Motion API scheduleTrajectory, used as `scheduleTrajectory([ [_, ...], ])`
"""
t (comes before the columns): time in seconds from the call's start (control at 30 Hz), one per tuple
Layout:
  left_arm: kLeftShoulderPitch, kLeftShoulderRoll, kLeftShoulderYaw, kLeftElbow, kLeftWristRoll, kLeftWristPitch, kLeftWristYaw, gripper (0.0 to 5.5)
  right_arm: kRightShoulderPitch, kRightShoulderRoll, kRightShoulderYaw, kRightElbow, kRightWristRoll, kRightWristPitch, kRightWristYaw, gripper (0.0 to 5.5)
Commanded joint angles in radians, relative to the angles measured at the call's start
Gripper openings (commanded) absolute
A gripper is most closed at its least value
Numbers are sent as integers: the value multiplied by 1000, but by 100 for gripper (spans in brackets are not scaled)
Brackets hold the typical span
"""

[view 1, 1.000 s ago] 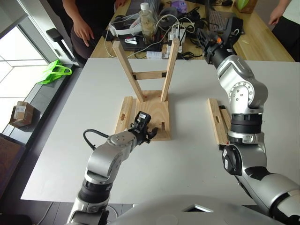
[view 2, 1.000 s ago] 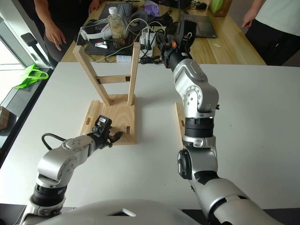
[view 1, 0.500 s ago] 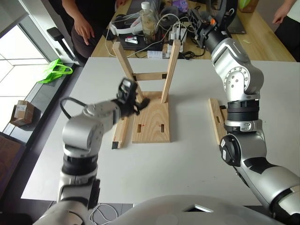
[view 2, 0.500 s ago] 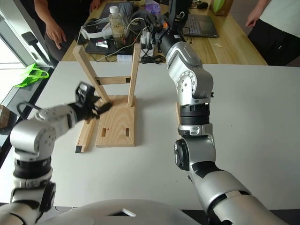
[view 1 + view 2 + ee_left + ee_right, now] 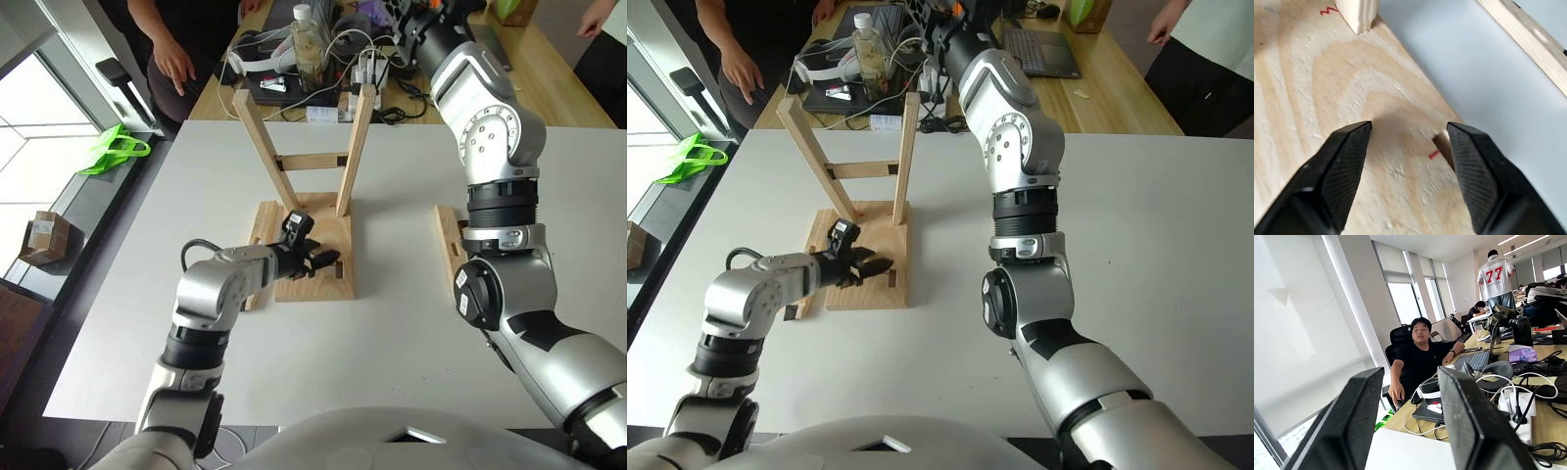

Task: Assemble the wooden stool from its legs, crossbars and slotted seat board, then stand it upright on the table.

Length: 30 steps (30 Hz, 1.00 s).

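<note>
Currently left gripper [image 5: 326,260] low over slotted seat board [image 5: 313,288], fingers spread, grasping nothing. Board flat on white table [image 5: 392,343], leg pair [image 5: 261,137] with crossbar [image 5: 313,159] standing in it. Right gripper [image 5: 1409,382] raised above rear desk [image 5: 549,88], fingers parted, empty.

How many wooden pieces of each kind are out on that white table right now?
Seat board: 1
Upright legs: 2
Crossbar between the legs: 1
Loose bars lying flat, one left of the board and two right of it: 3
Total: 7
</note>
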Motion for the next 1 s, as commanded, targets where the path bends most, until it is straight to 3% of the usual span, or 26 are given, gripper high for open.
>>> scheduleTrajectory([
  [0.03,129,61,-69,-41,-17,56,-25,289,-75,-2,-14,52,33,18,19,207],
  [0.37,187,66,-71,-87,-26,42,7,289,-264,-11,-142,262,189,24,80,207],
  [0.53,195,68,-69,-98,-30,35,13,289,-140,17,-29,520,92,163,170,207],
  [0.67,193,71,-64,-89,-27,29,14,289,-47,34,31,526,40,183,210,207],
  [0.83,193,67,-63,-87,-27,27,22,289,-143,21,-36,425,92,119,209,207],
  [1.0,194,68,-61,-100,-35,30,28,289,-345,-42,-237,337,280,74,152,207],
])
